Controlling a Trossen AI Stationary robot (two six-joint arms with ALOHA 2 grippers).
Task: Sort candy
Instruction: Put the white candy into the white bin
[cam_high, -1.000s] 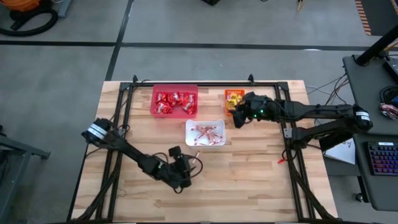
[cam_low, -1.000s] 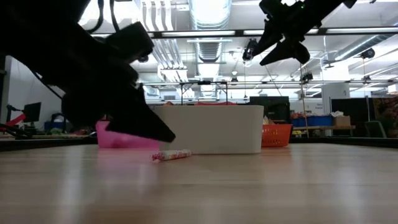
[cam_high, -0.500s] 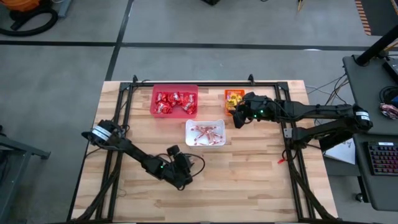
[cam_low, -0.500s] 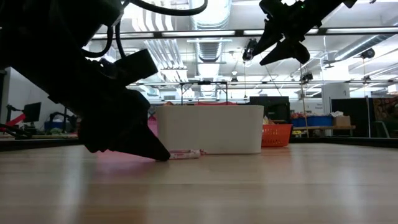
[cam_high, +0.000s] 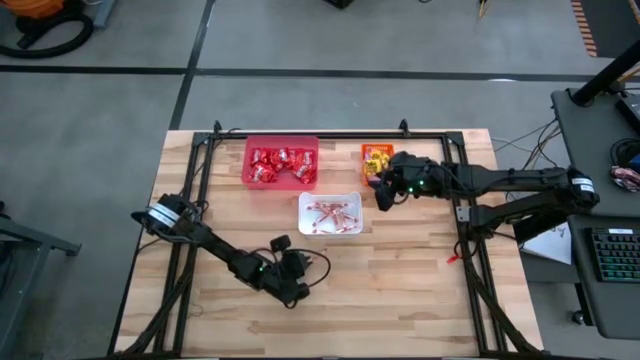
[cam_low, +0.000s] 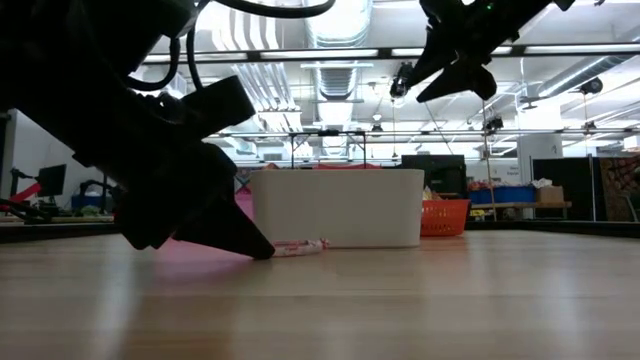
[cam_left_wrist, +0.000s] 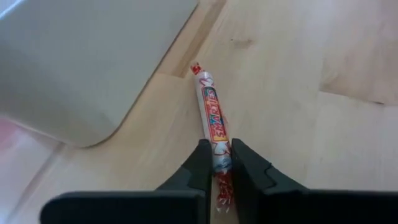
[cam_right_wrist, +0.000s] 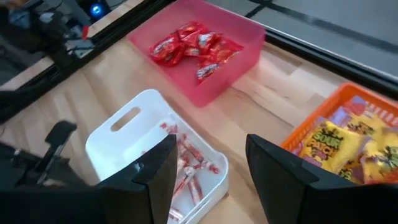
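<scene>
A thin red-and-white candy stick (cam_left_wrist: 213, 121) lies flat on the wooden table just in front of the white bin (cam_high: 330, 213). My left gripper (cam_left_wrist: 221, 163) is down at the table and shut on it; in the low view its tip (cam_low: 262, 250) meets the stick (cam_low: 300, 246). My right gripper (cam_right_wrist: 208, 168) hangs open and holds nothing, high above the orange bin (cam_high: 375, 158), which holds yellow-orange packets. Red packets fill the pink-red bin (cam_high: 281, 162), and sticks lie in the white bin. My left gripper pinches the stick's end nearest the gripper (cam_left_wrist: 219, 155) between its two fingers. The fingers slant down from the table's near left and lie in line with the stick, which reaches out ahead of them. The stick lies flat on the table.
The three bins stand in the table's far middle. A black metal frame (cam_high: 200, 170) runs along the table's edges. Bare wood stretches across the near half and the right side of the table.
My left gripper has sunk to the table and shut on the stick's end. The stick has slid a little along the table toward the white bin and still lies flat.
</scene>
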